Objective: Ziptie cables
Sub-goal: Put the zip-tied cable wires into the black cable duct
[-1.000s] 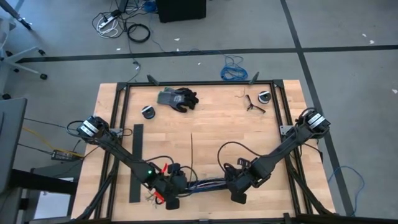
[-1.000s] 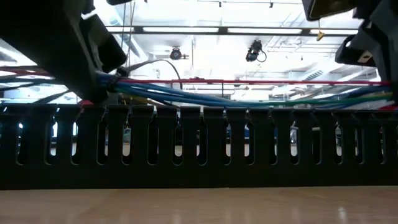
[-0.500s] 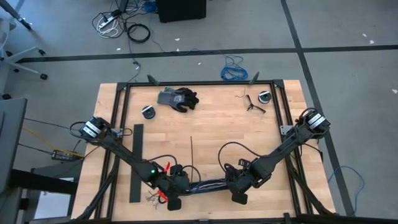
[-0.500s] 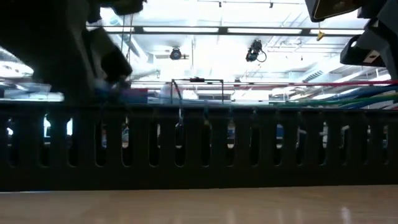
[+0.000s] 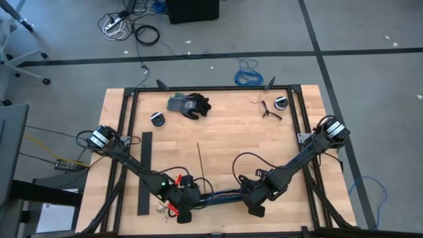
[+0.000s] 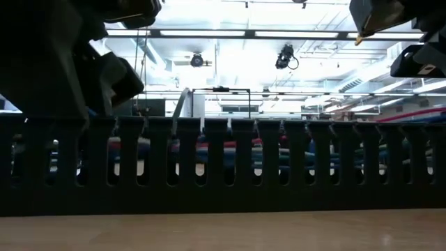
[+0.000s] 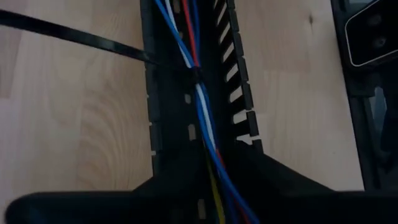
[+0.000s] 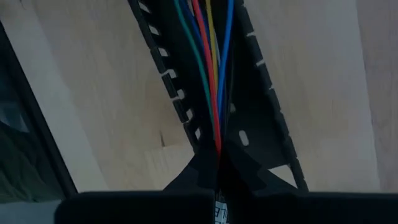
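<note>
In the low view the black slotted channel (image 6: 223, 164) fills the whole width and hides almost everything behind it; only slivers of red, blue and white show through its slots, and the arms above are dark shapes cut off by the upper edge. From above, both grippers crowd together at the table's six o'clock edge, and the channel and cables show between them.

The cables (image 7: 200, 109) lie lengthwise inside the channel (image 7: 186, 124): thin blue, white, red and yellow strands, pinched together at one spot by a dark band, with a black zip tie strap (image 7: 74, 38) running off sideways over the wood. In the right wrist view the same bundle (image 8: 214, 68) shows green, red, blue and yellow wires converging toward the fingers.

The left gripper (image 5: 183, 206) sits at about seven o'clock on the table (image 5: 225, 132); its fingers (image 7: 273, 180) straddle the wires, but how far apart they stand I cannot tell. The right gripper (image 5: 254, 202), near five o'clock, has its fingers (image 8: 249, 174) pinched tight together
</note>
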{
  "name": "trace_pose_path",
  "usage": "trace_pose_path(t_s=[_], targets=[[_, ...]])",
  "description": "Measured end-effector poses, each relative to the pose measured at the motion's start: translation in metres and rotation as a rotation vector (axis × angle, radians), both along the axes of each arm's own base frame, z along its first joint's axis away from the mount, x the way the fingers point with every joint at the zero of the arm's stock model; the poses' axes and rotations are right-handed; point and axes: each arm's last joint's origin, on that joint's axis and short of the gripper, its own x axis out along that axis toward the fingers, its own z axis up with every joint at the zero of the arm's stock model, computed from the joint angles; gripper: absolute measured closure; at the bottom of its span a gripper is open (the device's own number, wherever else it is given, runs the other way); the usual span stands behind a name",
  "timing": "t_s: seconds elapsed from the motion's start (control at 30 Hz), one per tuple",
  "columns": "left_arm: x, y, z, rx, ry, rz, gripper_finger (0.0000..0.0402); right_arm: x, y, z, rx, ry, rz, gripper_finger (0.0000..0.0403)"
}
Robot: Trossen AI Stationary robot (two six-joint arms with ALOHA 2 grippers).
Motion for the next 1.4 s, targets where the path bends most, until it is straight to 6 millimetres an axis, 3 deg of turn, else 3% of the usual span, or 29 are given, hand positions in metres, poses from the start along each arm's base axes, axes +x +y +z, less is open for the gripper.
trace_pose_path(t_s=[0.27,1.0,1.2,1.4], targets=[[0.000,-0.001,0.001,-0.024,0.012,-0.014,0.0261,0.000,0.000,0.000,0.013,0.011,0.004,0.0398],[0.000,-0.001,0.001,-0.028,0.014,-0.010,0.0259,-0.001,0.002,0.000,0.035,0.030,0.072,0.0274],[0.000,0.002,0.004,-0.003,0.002,-0.019,0.0259,0.000,0.000,0.000,0.023,0.024,0.122,0.0266],[-0.003,0.006,0.024,-0.020,-0.042,-0.025,0.0259,0.003,-0.004,0.000,0.026,0.022,0.129,0.0270]])
